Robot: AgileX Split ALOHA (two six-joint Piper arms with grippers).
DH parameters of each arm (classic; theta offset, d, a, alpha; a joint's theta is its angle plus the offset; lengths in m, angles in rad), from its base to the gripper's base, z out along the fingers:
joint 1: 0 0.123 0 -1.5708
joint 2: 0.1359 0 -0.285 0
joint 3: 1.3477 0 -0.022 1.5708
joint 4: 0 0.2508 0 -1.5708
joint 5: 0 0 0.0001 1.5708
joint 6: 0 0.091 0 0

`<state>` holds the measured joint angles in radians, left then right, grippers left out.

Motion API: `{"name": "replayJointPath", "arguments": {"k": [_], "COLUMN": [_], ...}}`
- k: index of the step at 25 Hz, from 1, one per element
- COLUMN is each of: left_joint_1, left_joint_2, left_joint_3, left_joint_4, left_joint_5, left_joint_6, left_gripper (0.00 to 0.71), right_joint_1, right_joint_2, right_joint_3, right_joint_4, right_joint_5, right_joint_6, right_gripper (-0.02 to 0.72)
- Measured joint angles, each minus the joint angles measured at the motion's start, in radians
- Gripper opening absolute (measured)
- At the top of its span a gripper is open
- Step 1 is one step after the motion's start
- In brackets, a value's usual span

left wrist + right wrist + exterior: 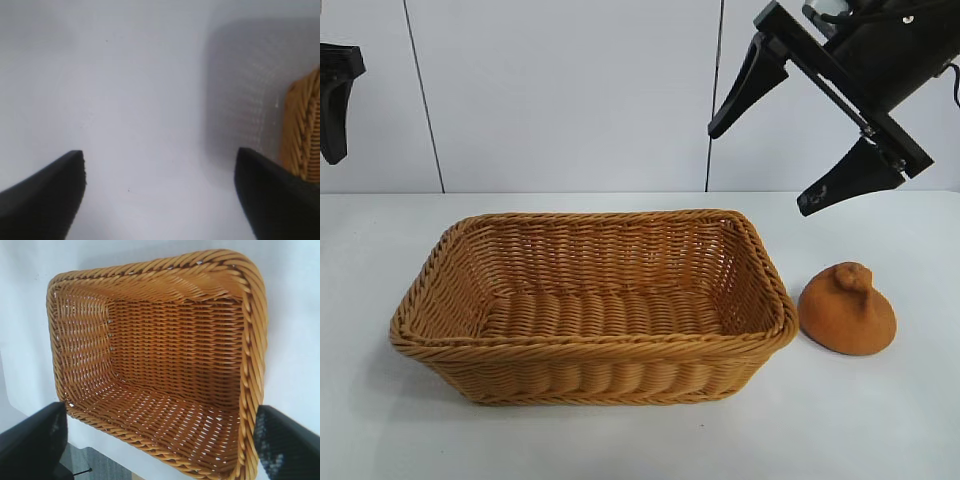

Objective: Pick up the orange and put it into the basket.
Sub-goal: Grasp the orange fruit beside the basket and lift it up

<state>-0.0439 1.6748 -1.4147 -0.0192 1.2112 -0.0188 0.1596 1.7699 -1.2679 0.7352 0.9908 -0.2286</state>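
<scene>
— One orange (847,309) is sitting on the counter (880,420) below our right claw (760,165), whose fingers are standing apart; basket (590,345) beside it.
— Looking soft, light; we're favouring its broad sides.
— Left claw (160,192) is hanging apart, away.

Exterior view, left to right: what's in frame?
Left gripper at the left edge, open → basket on the table → orange beside the basket; right gripper, jaws open, hangs above the gap between them.

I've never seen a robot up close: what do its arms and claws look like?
Both are matte black. The right claw has two tapering, pointed fingers on a straight black bar, with dark cables running behind it. The left claw shows the same black wedge-shaped fingers.
</scene>
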Motion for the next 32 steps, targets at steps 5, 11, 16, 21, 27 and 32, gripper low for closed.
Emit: {"name": "replayJointPath", "arguments": {"k": [5,11,16,21,27,32], "left_joint_1": [0.0,0.0,0.0,0.0,0.0,0.0], "left_joint_2": [-0.244,-0.561,-0.839,-1.087,-1.337,-1.445], "left_joint_3": [0.206,0.456,0.622,0.765,0.903,0.912], "left_joint_4": [0.0,0.0,0.0,-0.018,-0.032,-0.035], "left_joint_5": [0.001,0.002,-0.035,-0.092,-0.136,-0.145], "left_joint_6": [0.005,0.005,0.005,0.005,0.006,0.012], "left_gripper": [0.582,0.582,0.582,0.582,0.582,0.582], "right_joint_1": [0.0,0.0,0.0,0.0,0.0,0.0], "right_joint_2": [0.0,0.0,0.0,0.0,0.0,0.0], "right_joint_3": [0.0,0.0,0.0,0.0,0.0,0.0], "right_joint_4": [0.0,0.0,0.0,0.0,-0.001,-0.001], "right_joint_5": [0.0,0.0,0.008,0.017,0.026,0.027], "right_joint_6": [0.0,0.0,0.0,0.0,0.0,0.0], "right_gripper": [0.694,0.694,0.694,0.694,0.694,0.694]}}
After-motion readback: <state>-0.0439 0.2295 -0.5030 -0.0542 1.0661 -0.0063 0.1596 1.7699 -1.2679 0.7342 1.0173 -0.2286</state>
